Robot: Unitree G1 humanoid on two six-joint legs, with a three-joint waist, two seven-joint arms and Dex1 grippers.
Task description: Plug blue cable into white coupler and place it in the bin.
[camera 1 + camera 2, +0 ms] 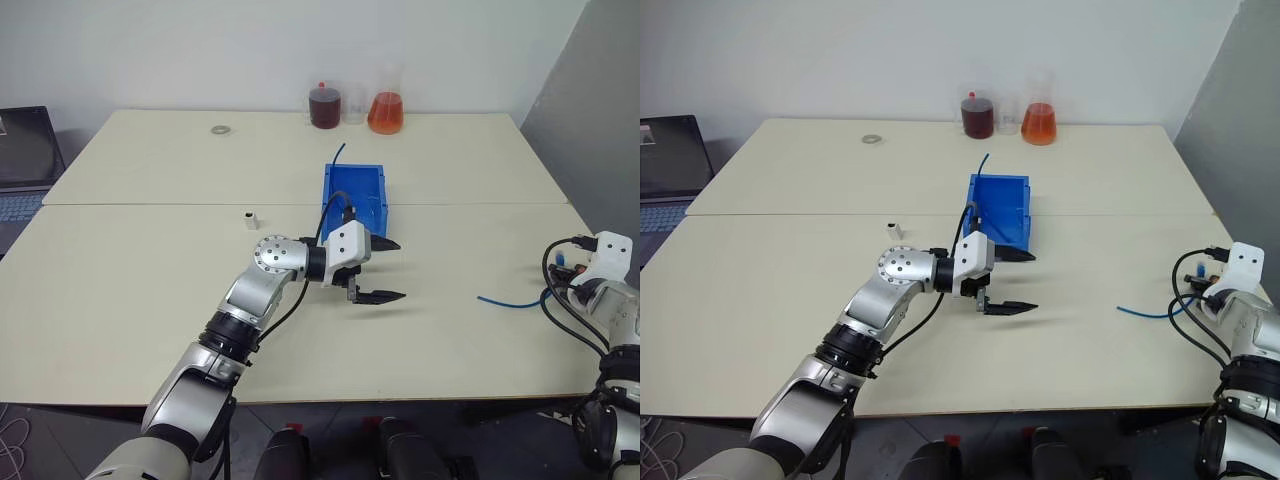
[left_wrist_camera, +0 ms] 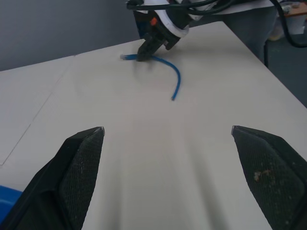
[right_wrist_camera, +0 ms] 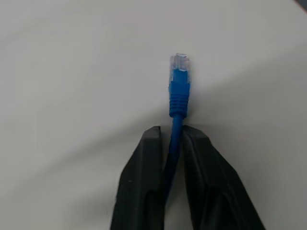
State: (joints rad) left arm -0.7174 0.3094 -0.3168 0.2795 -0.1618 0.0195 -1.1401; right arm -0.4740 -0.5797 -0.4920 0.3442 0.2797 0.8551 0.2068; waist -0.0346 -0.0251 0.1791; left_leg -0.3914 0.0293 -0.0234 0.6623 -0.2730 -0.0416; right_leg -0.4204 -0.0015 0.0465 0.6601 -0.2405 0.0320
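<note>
Up close, the right gripper (image 3: 171, 136) clamps the blue cable (image 3: 179, 91); left gripper (image 1: 378, 270) jaws gape.

From my remote seat I can't read a single word, label, brand, number or sign on anything around either gripper or elsewhere on the table

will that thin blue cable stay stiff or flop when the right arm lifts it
Probably floppy: the thin blue cable already curves loosely on the table. Likely light. The short end past the right gripper, with its clear plug, should hold fairly straight.
</note>
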